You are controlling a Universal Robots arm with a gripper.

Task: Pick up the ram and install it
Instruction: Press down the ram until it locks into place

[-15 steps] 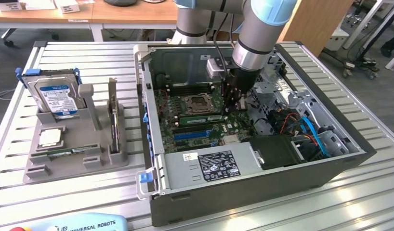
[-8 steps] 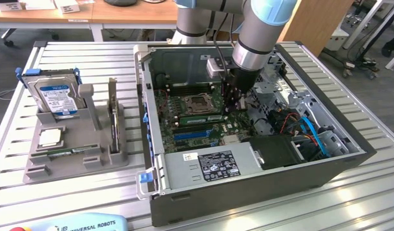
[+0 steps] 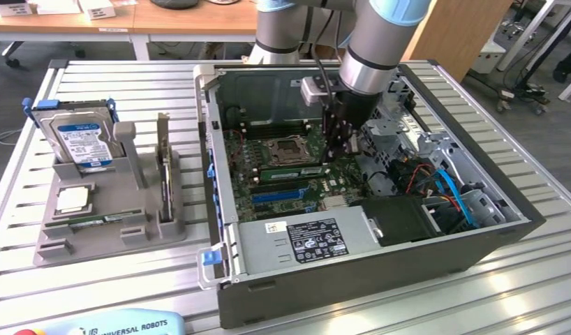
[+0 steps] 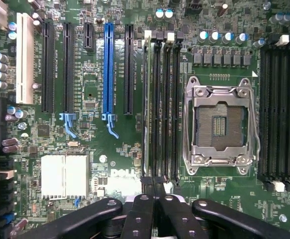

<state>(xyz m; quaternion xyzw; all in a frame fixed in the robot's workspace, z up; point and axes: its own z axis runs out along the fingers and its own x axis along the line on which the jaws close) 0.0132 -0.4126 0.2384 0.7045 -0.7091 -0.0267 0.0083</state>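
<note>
Both fingers [image 4: 153,196] pressed together, empty, hovering beside ram [image 4: 145,104] seated in motherboard [image 4: 85,149] slot.

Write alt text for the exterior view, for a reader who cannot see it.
The robot arm's gripper reaches down into an open computer case, low over the motherboard, beside the ram lying in a slot. A grey holder with a hard drive stands at the exterior view's left.

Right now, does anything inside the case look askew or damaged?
Nothing stands out. The ram lies straight along its slot beside the empty CPU socket, and the gripper is over the slots.
</note>
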